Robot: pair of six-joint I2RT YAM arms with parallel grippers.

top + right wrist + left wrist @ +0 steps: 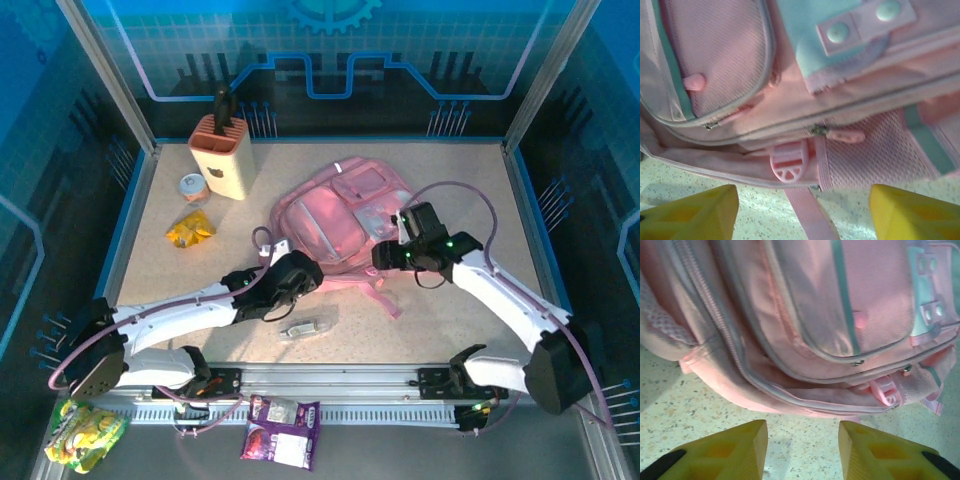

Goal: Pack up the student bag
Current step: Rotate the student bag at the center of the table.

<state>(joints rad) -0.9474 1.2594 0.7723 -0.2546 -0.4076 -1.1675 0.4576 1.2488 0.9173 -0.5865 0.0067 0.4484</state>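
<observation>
The student bag [335,225], a large pink backpack, lies flat in the middle of the table. My left gripper [298,268] sits at the bag's near left edge. In the left wrist view it [802,427] stands open over bare tabletop, its yellow fingers just short of the bag's bottom seam [805,400]. My right gripper [398,250] is at the bag's near right corner. In the right wrist view it [805,195] is wide open, with a pink strap [810,210] lying loose on the table between the fingers, below a pink buckle [788,162].
A cream holder with an orange top [222,155], a small jar [192,187] and a yellow packet [190,230] stand at the back left. A clear oblong case [308,325] lies near the front rail. A purple packet [280,430] and a yellow-green packet [85,430] lie in front of the rail.
</observation>
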